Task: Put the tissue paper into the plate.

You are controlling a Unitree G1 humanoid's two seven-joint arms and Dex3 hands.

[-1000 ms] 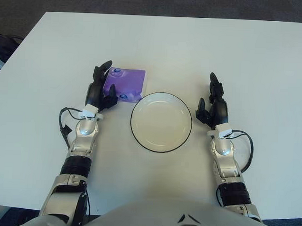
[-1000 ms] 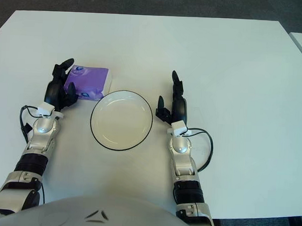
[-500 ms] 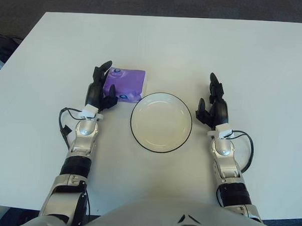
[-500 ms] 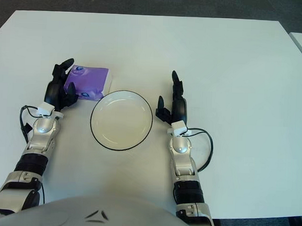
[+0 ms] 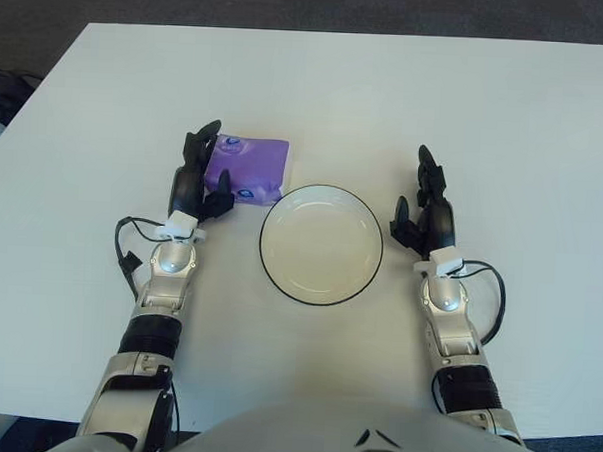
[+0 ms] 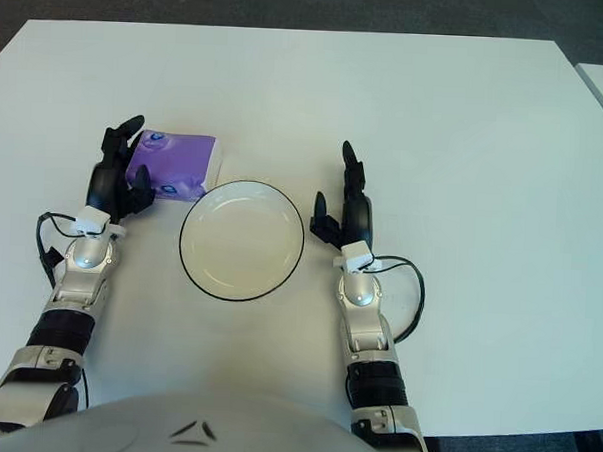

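Left hand (image 5: pixel 197 177), right hand (image 5: pixel 426 205) — fingers extended

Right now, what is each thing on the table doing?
tissue paper: purple pack lying flat on the table, beside the plate, not in it.
plate: upright, nothing in it.
left robot hand: open, at the pack's left edge, not gripping it.
right robot hand: open, right of the plate, holding nothing.

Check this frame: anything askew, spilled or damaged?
Nothing stands out. The tissue pack lies flat beside the empty plate, left hand at its edge, right hand right of the plate.
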